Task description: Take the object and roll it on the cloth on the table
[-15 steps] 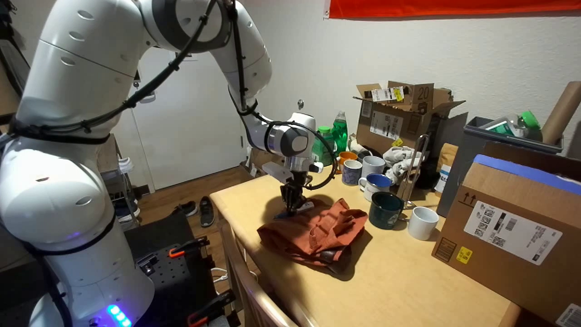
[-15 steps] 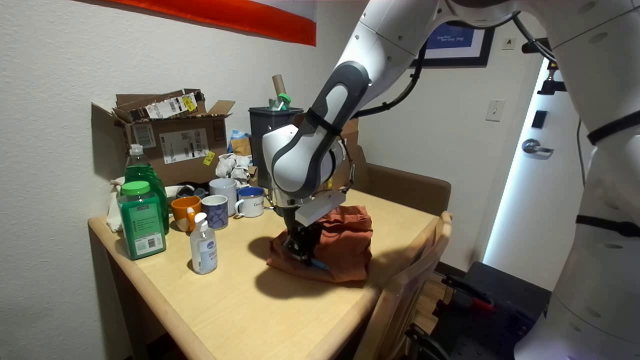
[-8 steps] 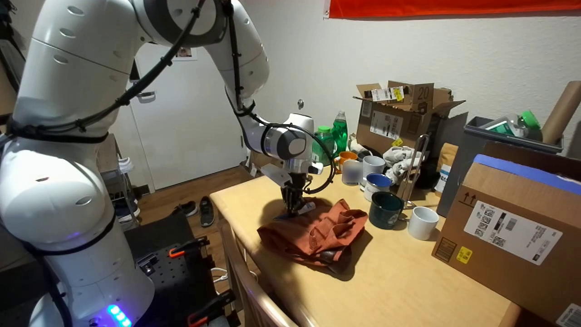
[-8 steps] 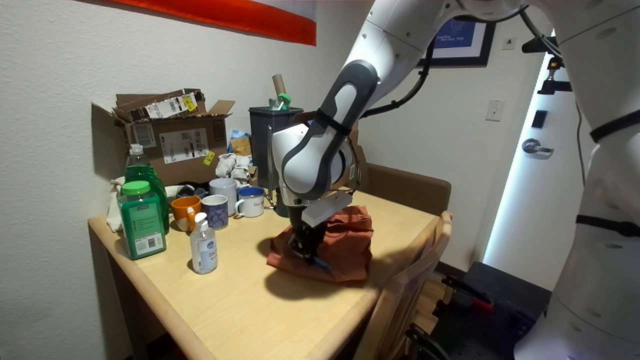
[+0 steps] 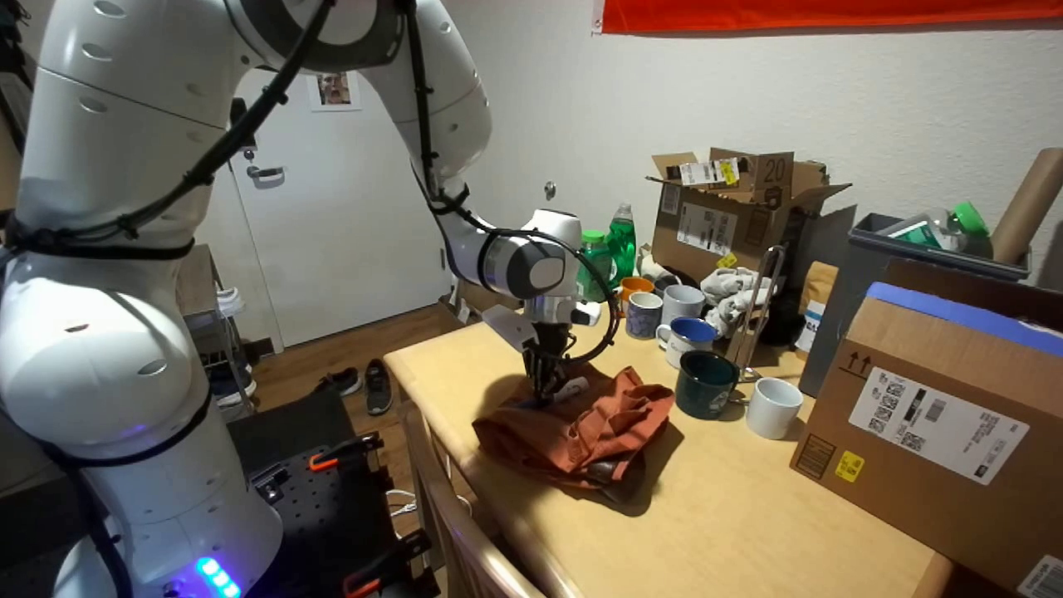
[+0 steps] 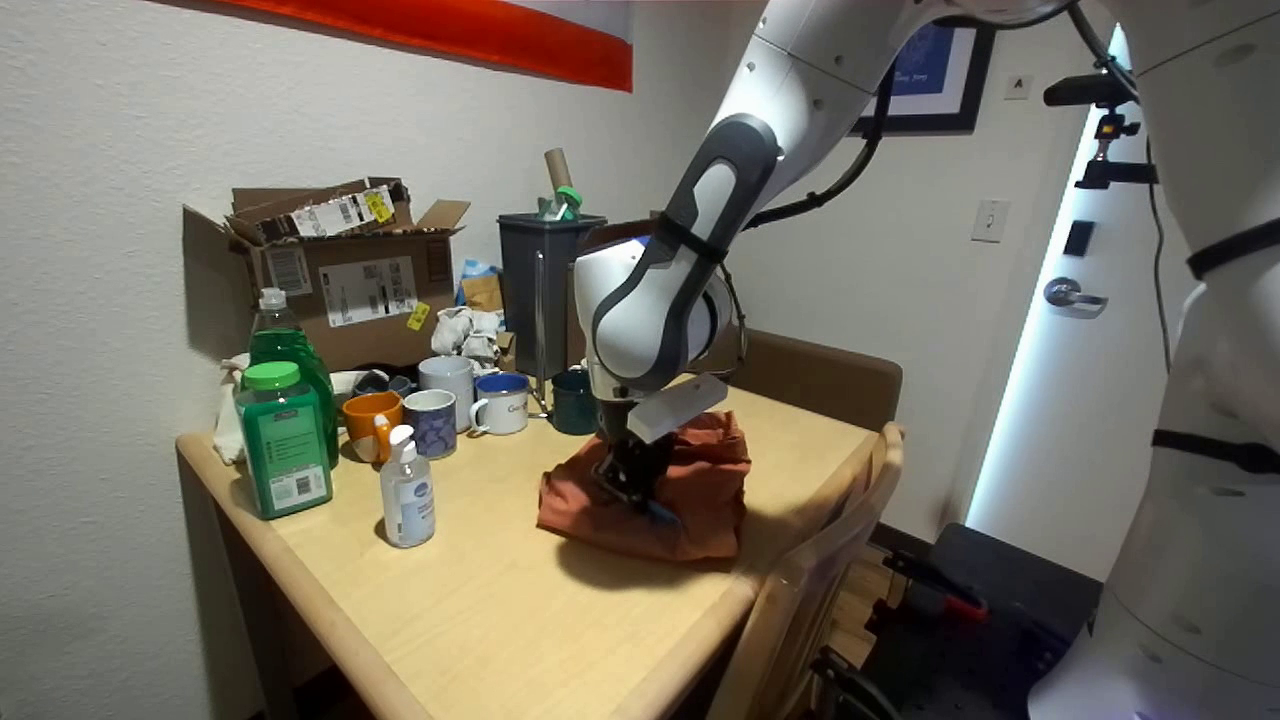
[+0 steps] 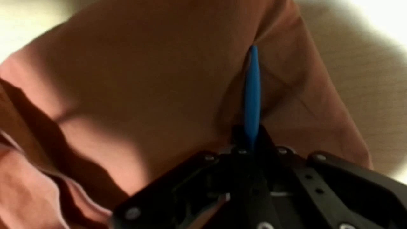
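The fingers (image 7: 266, 141) pinched the slim blue-ended object (image 7: 253, 90) low over the cloth (image 5: 581, 440), rumpled on the tabletop (image 5: 747, 498); whether object and cloth touched could not be told. A dark green mug (image 5: 704, 389) stood near the cloth, a clear bottle (image 6: 408, 500) farther off.

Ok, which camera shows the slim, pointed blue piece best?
The wrist view: the slim, pointed blue piece shows large, tip included, over rumpled rust-orange cloth. Both exterior views show only a small blue bit beside the black gripper.
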Action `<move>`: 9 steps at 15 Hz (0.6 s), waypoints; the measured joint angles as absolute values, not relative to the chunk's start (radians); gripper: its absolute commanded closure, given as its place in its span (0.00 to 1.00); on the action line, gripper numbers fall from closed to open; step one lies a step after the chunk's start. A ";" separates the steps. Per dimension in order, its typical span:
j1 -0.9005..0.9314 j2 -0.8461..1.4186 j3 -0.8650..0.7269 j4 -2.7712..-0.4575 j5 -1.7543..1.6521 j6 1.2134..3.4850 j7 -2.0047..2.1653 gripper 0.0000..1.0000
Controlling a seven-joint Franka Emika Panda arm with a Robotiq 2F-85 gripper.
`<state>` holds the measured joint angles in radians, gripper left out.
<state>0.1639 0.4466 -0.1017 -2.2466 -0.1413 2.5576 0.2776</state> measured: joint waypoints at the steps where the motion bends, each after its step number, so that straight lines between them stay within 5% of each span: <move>1: 0.162 0.443 -0.109 -2.248 -0.143 2.557 0.278 0.97; 9: 0.102 0.439 -0.125 -2.232 -0.145 2.507 0.256 0.97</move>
<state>0.1019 0.4391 -0.1252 -2.2315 -0.1454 2.5071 0.2558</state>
